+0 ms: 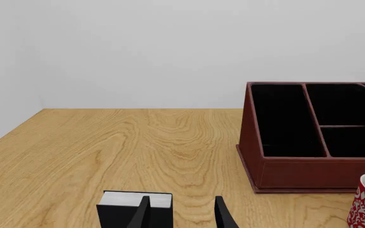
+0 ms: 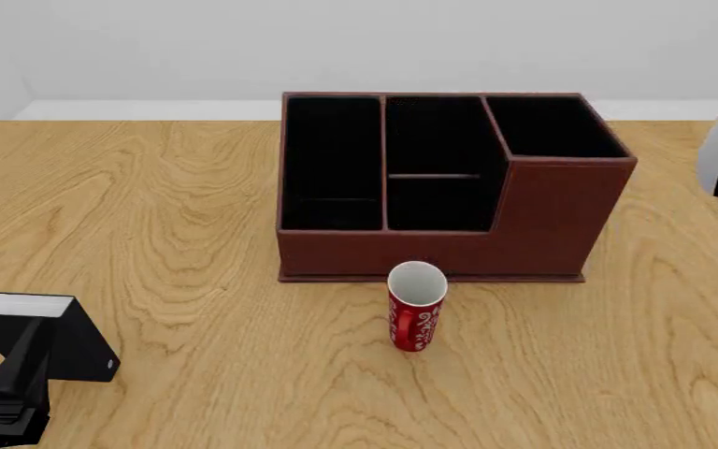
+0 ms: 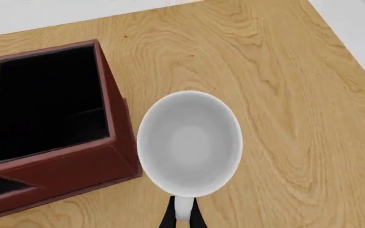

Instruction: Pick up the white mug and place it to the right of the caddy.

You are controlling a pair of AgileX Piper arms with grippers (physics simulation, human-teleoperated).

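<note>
Your right gripper (image 3: pixel 181 219) was pinched on the loop handle of the plain glossy white ceramic mug (image 3: pixel 189 142), which hung above the wooden tabletop (image 3: pixel 284 85) near its right edge, just beside the taller end of the large reddish-brown rectangular caddy (image 3: pixel 62 166). You could judge it rigid, slick and breakable, likely to swing from that thin handle. The slim red patterned mug (image 2: pixel 417 307) stood before the caddy, out of the way. Your left gripper (image 1: pixel 182 213), parted, sat beside the small black grey-topped box (image 1: pixel 135 206).
</note>
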